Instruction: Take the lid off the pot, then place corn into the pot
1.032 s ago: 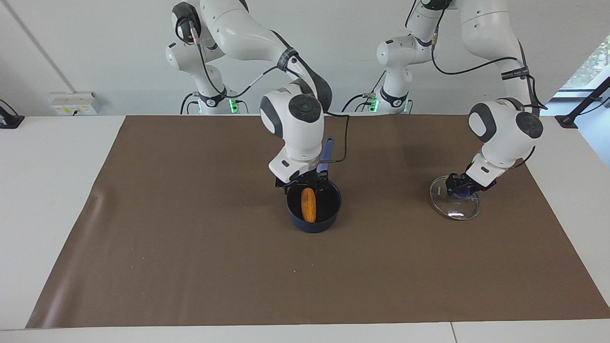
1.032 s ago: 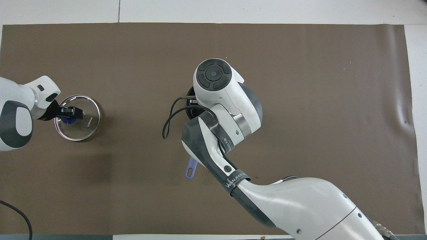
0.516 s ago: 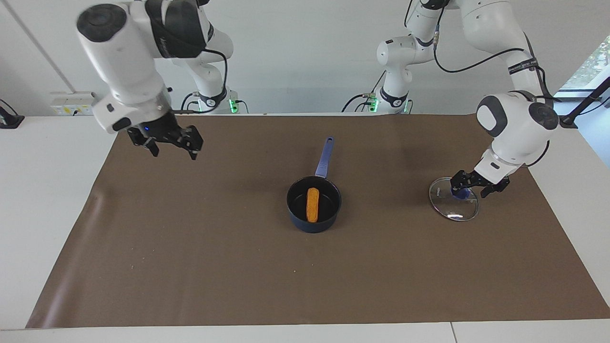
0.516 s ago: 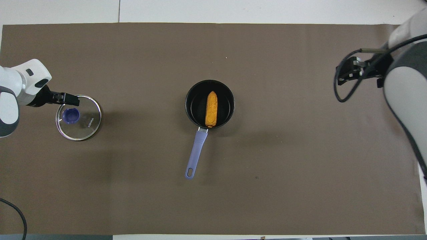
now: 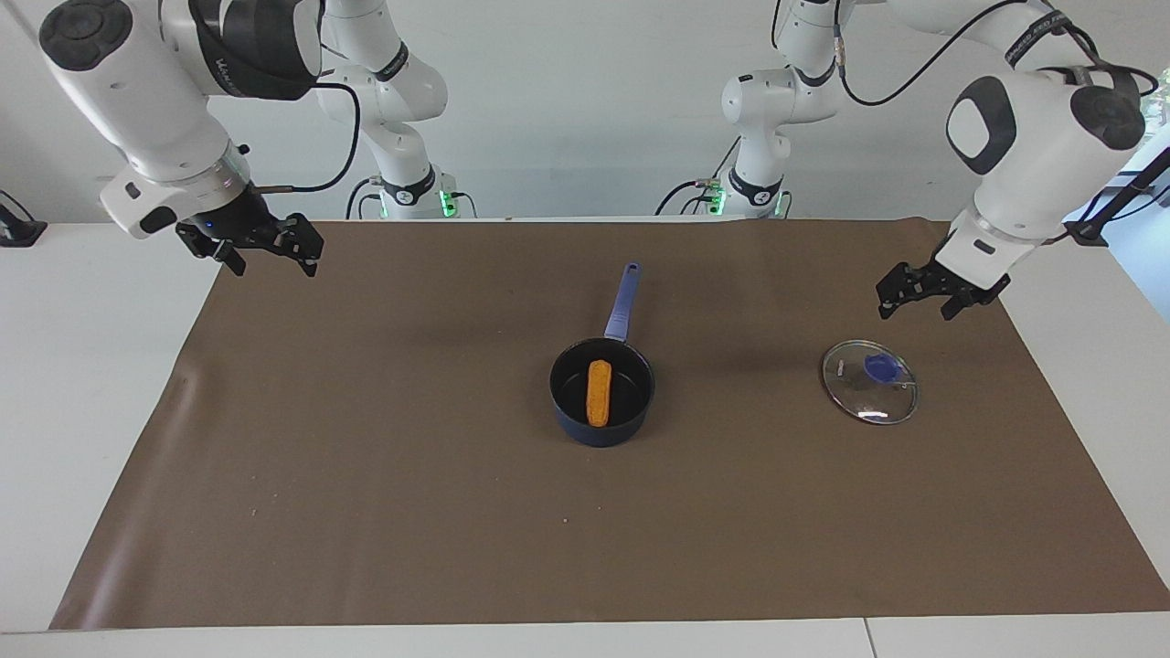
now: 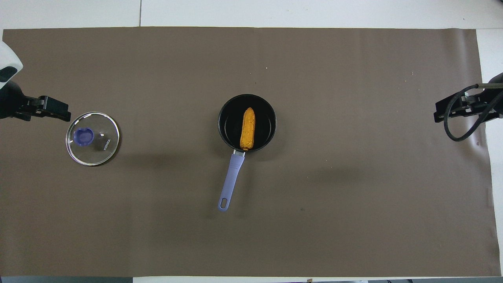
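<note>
The corn (image 5: 598, 392) lies in the uncovered pot (image 5: 631, 416), while the left end effector (image 5: 925, 298) and right end effector (image 5: 265, 258), seemingly both spread apart, hang empty above the desk (image 5: 366, 512).

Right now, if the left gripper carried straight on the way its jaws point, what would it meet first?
The left gripper points down, tilted slightly, jaws open and empty. It would probably meet the brown mat just beside the lid, on the lid's robot side. Depth is unclear, so clipping the rim is possible.

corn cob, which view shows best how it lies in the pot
The overhead view: the corn lies flat along the floor of the pot, its whole length visible. The facing view shows the corn foreshortened, with the pot's wall below it.
</note>
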`<state>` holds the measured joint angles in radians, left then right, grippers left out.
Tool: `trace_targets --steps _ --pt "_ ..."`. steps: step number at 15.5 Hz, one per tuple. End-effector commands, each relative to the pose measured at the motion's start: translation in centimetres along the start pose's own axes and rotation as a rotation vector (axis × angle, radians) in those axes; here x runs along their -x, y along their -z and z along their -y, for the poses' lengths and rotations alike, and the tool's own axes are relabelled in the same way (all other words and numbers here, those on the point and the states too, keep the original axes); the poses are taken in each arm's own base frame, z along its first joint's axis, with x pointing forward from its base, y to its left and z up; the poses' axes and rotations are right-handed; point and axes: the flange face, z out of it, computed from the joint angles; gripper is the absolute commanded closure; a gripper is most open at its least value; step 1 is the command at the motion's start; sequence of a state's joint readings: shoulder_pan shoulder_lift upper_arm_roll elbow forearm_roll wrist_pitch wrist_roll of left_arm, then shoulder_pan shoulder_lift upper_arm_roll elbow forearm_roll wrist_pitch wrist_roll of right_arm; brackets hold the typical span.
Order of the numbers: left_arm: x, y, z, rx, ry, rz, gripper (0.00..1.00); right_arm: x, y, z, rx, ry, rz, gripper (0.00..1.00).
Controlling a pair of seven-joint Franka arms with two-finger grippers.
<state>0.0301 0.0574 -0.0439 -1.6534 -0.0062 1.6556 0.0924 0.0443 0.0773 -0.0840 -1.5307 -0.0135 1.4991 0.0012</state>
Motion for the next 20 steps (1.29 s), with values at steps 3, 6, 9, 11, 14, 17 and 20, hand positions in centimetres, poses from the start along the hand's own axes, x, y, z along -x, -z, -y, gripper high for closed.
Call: trace_targets --steps 3,6,9,11,14,17,20 --pt "5.3 0.8 -2.4 -0.025 -0.006 0.06 0.0 2.0 -0.5 -1.4 -0.003 0.008 -0.011 0.0" --pt "4.9 0.8 -2.7 -0.024 0.024 0.047 0.0 2.2 -0.9 -1.8 -0.006 0.0 -0.01 0.0" --pt "3.9 2.8 -2.7 -0.023 0.023 0.047 0.0 1.5 -0.8 -1.8 -0.004 0.0 0.004 0.0" --pt "3.6 3.7 -3.1 -0.023 0.016 0.049 0.0 1.5 -0.3 -1.8 -0.004 0.0 0.001 0.0" --pt "3.8 3.7 -3.4 -0.023 0.011 0.052 0.0 1.7 0.1 -1.6 -0.005 0.003 -0.007 0.0" --pt "3.9 3.8 -3.0 -0.019 0.019 0.049 0.0 1.5 0.1 -1.5 -0.019 0.013 -0.017 0.0" --pt "3.9 3.5 -3.1 -0.018 0.014 0.052 0.0 1.5 0.4 -0.6 -0.015 0.028 -0.026 0.0"
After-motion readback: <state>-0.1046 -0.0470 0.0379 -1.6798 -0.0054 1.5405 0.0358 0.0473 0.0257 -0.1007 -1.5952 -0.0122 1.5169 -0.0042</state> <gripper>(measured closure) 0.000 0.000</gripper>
